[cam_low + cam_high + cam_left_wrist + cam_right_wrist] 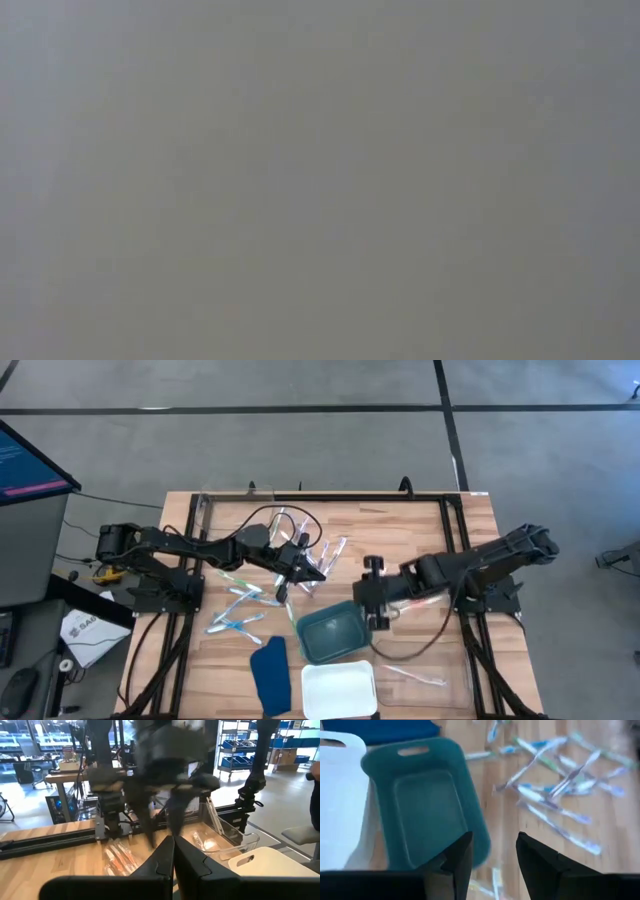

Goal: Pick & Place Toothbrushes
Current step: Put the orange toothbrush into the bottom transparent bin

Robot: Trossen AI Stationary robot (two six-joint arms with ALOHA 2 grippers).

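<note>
**Operator:** At the fingertips first: what is the state of each gripper?

**Technician:** Left gripper (308,572): its fingers (192,862) are pressed together, nothing between them. Right gripper (372,607): its fingers (457,855) stand apart with an empty gap; nothing is held.

**Operator:** What surrounds them?

**Technician:** The right gripper hangs at the far right edge of the teal tray (330,632). A white tray (338,690) lies next to the teal one on the near side, and a dark blue cloth (270,675) lies left of the white tray. All rest on the wooden surface (420,540). A clear bin (235,840) sits at the surface's right side.

**Operator:** Where are the toothbrushes?

**Technician:** The toothbrushes (245,605) lie scattered on the surface left of the teal tray, mostly under and beside the left gripper. The teal tray's floor shows no toothbrush.

**Operator:** Differences between views?

**Technician:** The right wrist view shows the scattered pile (560,775) beyond the tray, well apart from the open fingers. The left wrist view shows wrapped orange toothbrushes (120,860) on the surface and the right arm (165,775) opposite. The low view is uniformly grey and shows nothing.
</note>
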